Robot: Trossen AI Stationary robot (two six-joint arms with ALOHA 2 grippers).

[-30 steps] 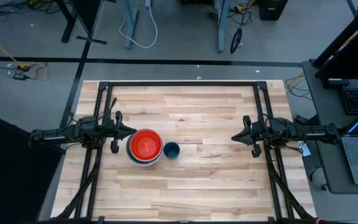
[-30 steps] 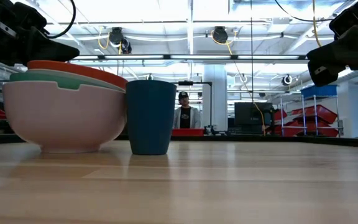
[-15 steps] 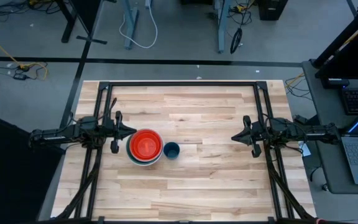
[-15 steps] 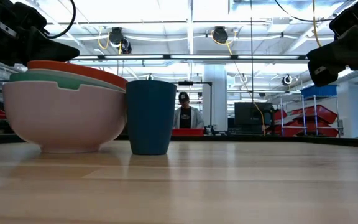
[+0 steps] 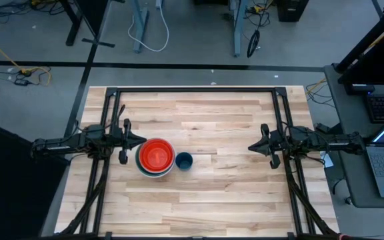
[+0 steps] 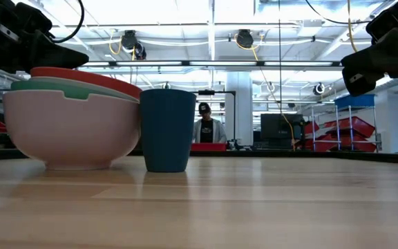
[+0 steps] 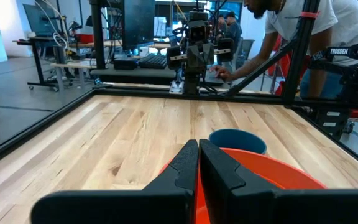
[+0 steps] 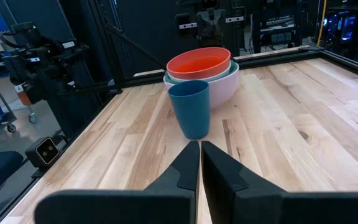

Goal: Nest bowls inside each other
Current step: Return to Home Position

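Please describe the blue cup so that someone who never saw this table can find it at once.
On the wooden table, left of centre, stands a stack of nested bowls with red on top. The blue cup stands upright beside it, on the right arm's side. It alone is dark blue, tall and narrow; the bowls are wide.

The right gripper point(image 8: 199, 144), fingertips pressed together, points at the dark blue cup point(image 8: 189, 109), which stands upright on the wooden table point(image 8: 291, 124). Just behind the cup sit the nested bowls point(image 8: 222, 87) (pale pink outermost, green rim, red-orange on top).
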